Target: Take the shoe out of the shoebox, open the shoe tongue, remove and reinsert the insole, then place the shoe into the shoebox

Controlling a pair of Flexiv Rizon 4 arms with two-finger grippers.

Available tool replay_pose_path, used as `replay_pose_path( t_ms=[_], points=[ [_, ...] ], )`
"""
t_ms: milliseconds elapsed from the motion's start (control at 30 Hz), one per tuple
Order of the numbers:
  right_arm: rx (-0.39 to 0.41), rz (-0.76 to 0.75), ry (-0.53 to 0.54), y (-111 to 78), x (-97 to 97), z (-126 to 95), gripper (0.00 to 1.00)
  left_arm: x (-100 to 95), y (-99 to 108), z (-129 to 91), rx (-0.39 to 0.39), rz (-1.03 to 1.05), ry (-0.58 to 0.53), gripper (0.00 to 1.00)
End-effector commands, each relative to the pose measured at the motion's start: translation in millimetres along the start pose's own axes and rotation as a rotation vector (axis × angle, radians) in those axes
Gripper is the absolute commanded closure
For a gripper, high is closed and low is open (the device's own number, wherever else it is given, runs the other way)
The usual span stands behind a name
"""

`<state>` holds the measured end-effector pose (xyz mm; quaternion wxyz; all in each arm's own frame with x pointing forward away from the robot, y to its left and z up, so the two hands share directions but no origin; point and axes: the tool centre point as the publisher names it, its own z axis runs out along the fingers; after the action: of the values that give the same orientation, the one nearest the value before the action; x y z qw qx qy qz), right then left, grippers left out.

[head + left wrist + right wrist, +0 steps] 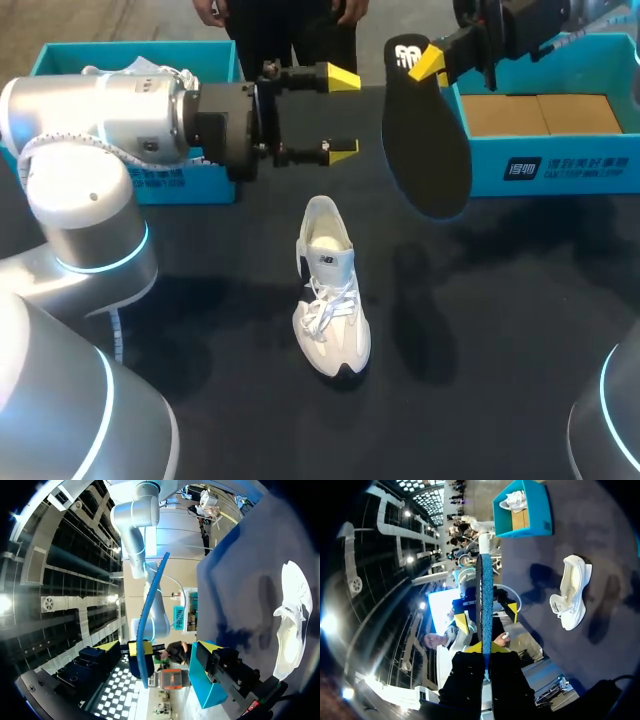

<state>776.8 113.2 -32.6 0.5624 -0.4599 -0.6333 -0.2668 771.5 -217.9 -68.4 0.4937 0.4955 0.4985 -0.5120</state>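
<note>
Head view: right pincer (432,62) clamps black insole (428,150) by one end above desk (500,300); left pincer (340,115) wide, empty; white shoe (330,290) upright mid-desk. Left wrist: insole edge-on, blue face showing. Right wrist: insole a thin edge, shoe beyond it.

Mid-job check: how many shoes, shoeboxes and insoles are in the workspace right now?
Shoes: 2, the white shoe on the table and a second shoe in the left shoebox
Shoeboxes: 2, the left shoebox and the right shoebox
Insoles: 1, the insole held by the right gripper
Total: 5
</note>
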Motion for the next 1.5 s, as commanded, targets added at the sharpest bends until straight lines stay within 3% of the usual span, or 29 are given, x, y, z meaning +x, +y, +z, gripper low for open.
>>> replay_pose_path(
  t_ms=[33, 1000, 1500],
  points=[
    [0.004, 0.002, -0.002, 1.5, -1.8, -1, 1.00, 0.2, 0, 1, 0.001, 0.001, -0.001, 0.00],
    [-0.016, 0.011, -0.017, 3.6, -3.0, -5, 1.00, 0.2, -5, 1, 0.014, 0.004, -0.011, 0.00],
    [-0.032, 0.083, 0.013, 25.5, -9.3, 8, 1.00, 4.2, -10, 14, 0.053, 0.014, -0.031, 0.00]
  ],
)
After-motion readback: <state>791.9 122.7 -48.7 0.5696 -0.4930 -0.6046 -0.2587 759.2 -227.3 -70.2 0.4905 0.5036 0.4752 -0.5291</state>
